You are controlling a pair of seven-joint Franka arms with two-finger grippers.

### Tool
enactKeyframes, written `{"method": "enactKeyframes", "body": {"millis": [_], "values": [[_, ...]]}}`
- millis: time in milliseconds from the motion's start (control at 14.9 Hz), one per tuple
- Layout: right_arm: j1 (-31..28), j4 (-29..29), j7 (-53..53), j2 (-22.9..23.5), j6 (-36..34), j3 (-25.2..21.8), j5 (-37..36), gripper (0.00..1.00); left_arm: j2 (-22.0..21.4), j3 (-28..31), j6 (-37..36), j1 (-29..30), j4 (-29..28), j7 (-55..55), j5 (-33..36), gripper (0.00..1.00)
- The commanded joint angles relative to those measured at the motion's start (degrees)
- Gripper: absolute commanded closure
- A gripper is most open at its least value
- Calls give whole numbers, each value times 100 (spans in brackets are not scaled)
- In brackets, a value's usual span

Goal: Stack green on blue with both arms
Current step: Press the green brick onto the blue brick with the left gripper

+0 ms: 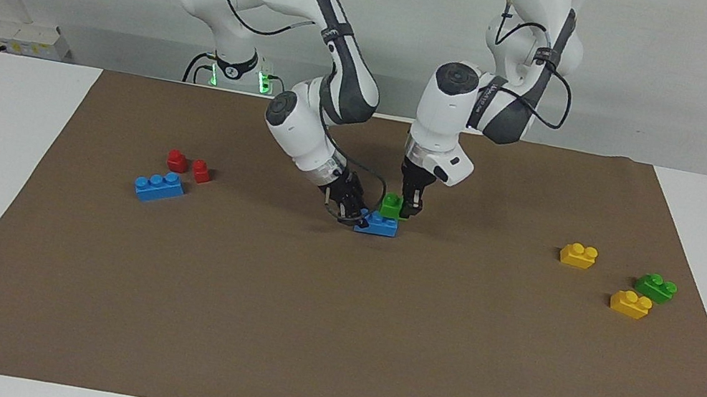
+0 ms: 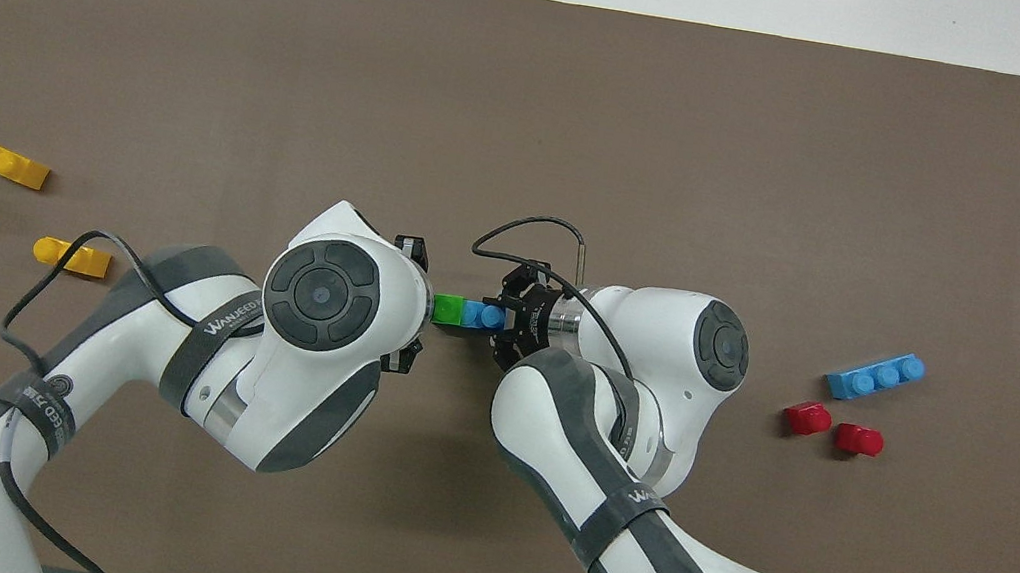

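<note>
The light-green two-stud brick [image 1: 392,204] is at the middle of the brown mat, on the end of the sky-blue three-stud brick [image 1: 379,224] that points toward the left arm. My left gripper [image 1: 409,209] comes down from above and is shut on the green brick. My right gripper [image 1: 351,211] reaches in low and tilted and is shut on the blue brick's other end. In the overhead view the green brick [image 2: 448,310] and the blue brick [image 2: 479,314] show in a row between the two wrists. The right gripper [image 2: 508,320] shows there; the left gripper is hidden under its wrist.
A look-alike blue brick [image 1: 159,186] and two small red pieces [image 1: 177,160] [image 1: 201,171] lie toward the right arm's end. Two yellow bricks [image 1: 578,255] [image 1: 630,303] and a darker green brick [image 1: 656,287] lie toward the left arm's end.
</note>
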Motion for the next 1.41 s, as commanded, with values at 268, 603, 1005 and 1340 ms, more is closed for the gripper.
{"method": "enactKeyframes", "body": {"millis": [268,603,1005,1340], "values": [[45,-55,-214,60,241,6,242,100,-1,107,309,-215,-205,-183,91,100],[45,-55,-223,60,250,-3,409,100,96,107,415,-215,-205,-201,118,100],[45,-55,-214,60,250,-3,409,100,289,116,573,-233,-179,-376,372,100],[45,-46,-214,60,250,-3,409,100,447,116,617,-303,-135,-517,548,100]]}}
